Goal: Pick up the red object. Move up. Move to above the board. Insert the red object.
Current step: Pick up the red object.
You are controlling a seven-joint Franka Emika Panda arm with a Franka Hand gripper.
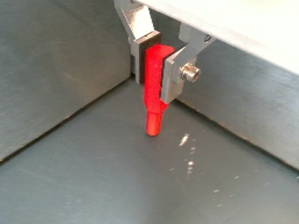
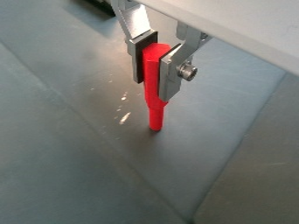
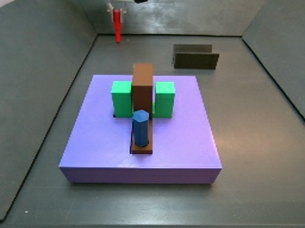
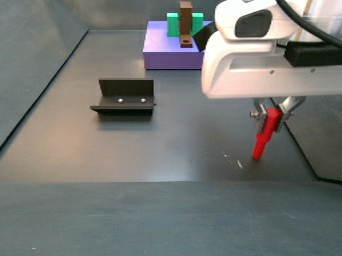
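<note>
My gripper [image 1: 158,70] is shut on the red object [image 1: 153,92], a bright-red peg that hangs upright from between the silver fingers [image 2: 177,72]. It shows in both wrist views, with its narrow lower end [image 2: 156,118] clear above the grey floor. In a side view the peg [image 3: 117,24] hangs at the far back left, well away from the board [image 3: 143,93]. The board is a brown strip with an upright part, between two green blocks [image 3: 121,98] on a purple platform [image 3: 143,142]. A blue peg [image 3: 141,126] stands in the strip. In the other side view my gripper [image 4: 277,112] holds the peg [image 4: 267,135] above the floor.
The fixture [image 4: 124,96], a dark bracket on a base plate, stands on the floor; it also shows in a side view [image 3: 195,57]. Grey walls [image 1: 47,70] close in the floor on all sides, and one corner lies near the peg.
</note>
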